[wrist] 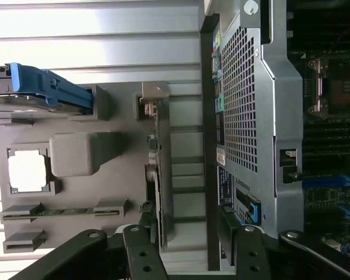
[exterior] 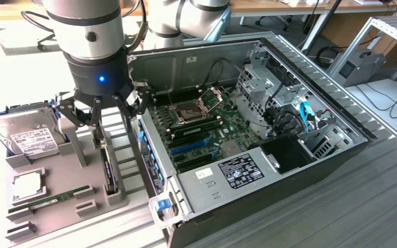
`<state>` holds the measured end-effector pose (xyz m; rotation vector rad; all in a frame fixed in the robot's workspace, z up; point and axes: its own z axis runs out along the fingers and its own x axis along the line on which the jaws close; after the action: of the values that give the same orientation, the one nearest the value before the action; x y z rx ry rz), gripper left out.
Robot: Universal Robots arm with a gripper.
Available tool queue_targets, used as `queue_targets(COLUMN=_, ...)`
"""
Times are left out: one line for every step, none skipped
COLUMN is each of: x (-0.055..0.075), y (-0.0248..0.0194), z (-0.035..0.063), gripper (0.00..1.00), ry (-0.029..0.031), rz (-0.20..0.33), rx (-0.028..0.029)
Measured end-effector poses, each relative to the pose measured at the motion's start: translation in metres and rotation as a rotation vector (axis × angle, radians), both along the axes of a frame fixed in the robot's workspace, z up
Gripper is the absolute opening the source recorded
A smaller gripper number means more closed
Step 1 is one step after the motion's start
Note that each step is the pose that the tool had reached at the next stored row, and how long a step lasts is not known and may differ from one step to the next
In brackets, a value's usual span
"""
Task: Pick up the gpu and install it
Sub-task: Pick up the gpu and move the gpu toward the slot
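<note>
Hand (exterior: 105, 113) hangs open over the gpu (exterior: 109, 173), gripping nothing. Gpu stands on edge in a slot of the grey holder (exterior: 64, 199), just beside the open computer case (exterior: 184, 62).

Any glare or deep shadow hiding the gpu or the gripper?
Exterior view: the white table at its left is washed out, yet the thin dark gpu card standing in the grey holder tray and the black open gripper over it are evenly lit. Wrist view: the white square plate is blown out; the grey metal computer case is dim inside.
</note>
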<state>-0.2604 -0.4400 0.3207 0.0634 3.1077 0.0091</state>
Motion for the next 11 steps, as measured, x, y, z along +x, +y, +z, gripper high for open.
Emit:
queue_targets(x=0.0005, y=0.0003, z=-0.0001, gripper=0.55, ry=0.0000, rz=0.000, rx=0.0000)
queue_targets(x=0.0007, y=0.0009, z=-0.0003, gripper=0.55, ry=0.0000, rz=0.000, rx=-0.0001)
queue_targets(x=0.0007, y=0.0018, z=-0.0005, gripper=0.55, ry=0.0000, rz=0.000, rx=0.0000)
queue_targets(x=0.0007, y=0.0027, z=-0.0007, gripper=0.55, ry=-0.0001, rz=0.000, rx=0.0000)
queue_targets(x=-0.0003, y=0.0033, z=-0.0013, gripper=0.55, ry=-0.0001, rz=0.000, rx=0.0001)
queue_targets(x=-0.0015, y=0.0034, z=-0.0016, gripper=0.55, ry=0.0001, rz=0.000, rx=-0.0001)
queue_targets(x=-0.0026, y=0.0035, z=-0.0020, gripper=0.55, ry=0.0000, rz=0.000, rx=0.0000)
queue_targets(x=-0.0038, y=0.0035, z=-0.0026, gripper=0.55, ry=-0.0001, rz=0.000, rx=0.0000)
queue_targets(x=-0.0050, y=0.0035, z=-0.0030, gripper=0.55, ry=0.0000, rz=0.000, rx=0.0000)
queue_targets(x=-0.0065, y=0.0035, z=-0.0034, gripper=0.55, ry=-0.0001, rz=0.000, rx=0.0000)
queue_targets(x=-0.0081, y=0.0035, z=-0.0039, gripper=0.55, ry=0.0000, rz=0.000, rx=0.0000)
